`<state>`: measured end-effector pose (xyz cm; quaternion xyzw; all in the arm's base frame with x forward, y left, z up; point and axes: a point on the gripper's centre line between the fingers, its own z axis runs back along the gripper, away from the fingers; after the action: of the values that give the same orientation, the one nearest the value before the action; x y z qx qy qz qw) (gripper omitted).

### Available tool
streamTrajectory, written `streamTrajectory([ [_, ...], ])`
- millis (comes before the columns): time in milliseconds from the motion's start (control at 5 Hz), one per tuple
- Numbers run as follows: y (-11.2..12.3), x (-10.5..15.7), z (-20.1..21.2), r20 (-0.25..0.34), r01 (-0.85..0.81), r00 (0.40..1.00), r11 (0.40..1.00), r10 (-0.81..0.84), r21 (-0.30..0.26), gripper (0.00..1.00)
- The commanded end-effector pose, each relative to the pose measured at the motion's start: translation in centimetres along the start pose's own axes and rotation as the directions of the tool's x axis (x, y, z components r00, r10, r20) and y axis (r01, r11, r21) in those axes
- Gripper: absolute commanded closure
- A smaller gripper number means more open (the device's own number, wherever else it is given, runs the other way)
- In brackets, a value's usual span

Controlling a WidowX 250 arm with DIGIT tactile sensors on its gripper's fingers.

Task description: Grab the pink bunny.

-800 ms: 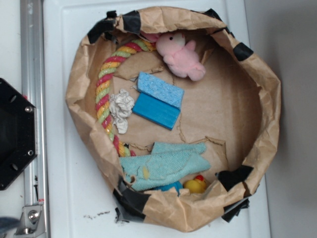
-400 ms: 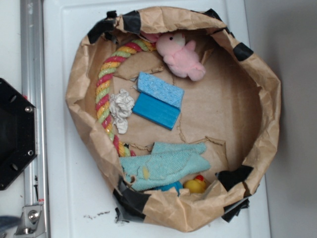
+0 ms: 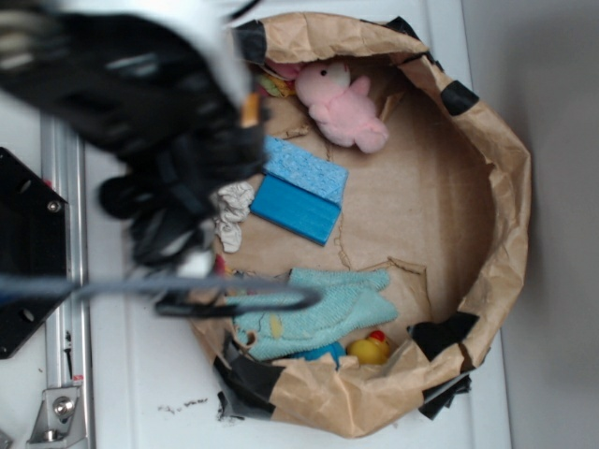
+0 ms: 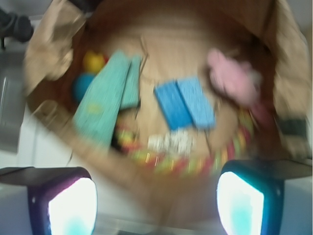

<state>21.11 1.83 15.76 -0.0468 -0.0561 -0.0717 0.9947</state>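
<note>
In the exterior view the pink bunny point(image 3: 339, 103) lies at the upper middle of the frame, inside the brown paper bag point(image 3: 505, 215) and against its upper wall, with no part of the robot touching it. The bag sits on a white tabletop point(image 3: 131, 374). A blurred black arm point(image 3: 140, 103) fills the upper left of the frame and hides most of that side of the bag; the pincer itself cannot be made out there.

The wrist view supplies what that one hides: the pincer point(image 4: 156, 200) with both fingers point(image 4: 68, 203) at the bottom corners of the frame, spread wide apart and holding nothing. It also shows the striped rope point(image 4: 195, 164) curving along the lower side of the bag, and the bunny point(image 4: 234, 78) as a pink smear at the upper right.

Both views show two blue sponges point(image 3: 299, 192) side by side at the bag's centre, a teal cloth point(image 3: 323, 313), and a yellow duck point(image 3: 370, 349) beside it.
</note>
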Motion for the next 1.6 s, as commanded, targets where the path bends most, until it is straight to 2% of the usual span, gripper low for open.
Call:
streamTrajectory([
  [0, 1.5, 4.2, -3.7, 0.066, 0.196, 0.975, 0.965, -0.21, 0.174, 0.0],
  [200, 3.3, 5.5, -5.9, 0.077, 0.235, 0.963, 0.943, -0.26, 0.237, 0.0],
  [400, 5.1, 6.7, -8.0, 0.093, 0.318, 0.931, 0.911, -0.352, 0.262, 0.0],
  [600, 6.5, 6.9, -8.7, 0.066, 0.334, 0.93, 0.908, -0.361, 0.254, 0.0],
  [800, 7.5, 6.5, -8.1, 0.052, 0.358, 0.921, 0.892, -0.386, 0.277, 0.0],
  [1000, 9.9, 5.0, -8.4, -0.004, 0.391, 0.912, 0.867, -0.41, 0.309, 0.0],
  [1200, 11.2, 4.7, -9.7, -0.054, 0.467, 0.881, 0.847, -0.47, 0.255, 0.0],
  [1400, 11.9, 3.8, -12.0, -0.156, 0.463, 0.88, 0.883, -0.449, 0.073, 0.0],
])
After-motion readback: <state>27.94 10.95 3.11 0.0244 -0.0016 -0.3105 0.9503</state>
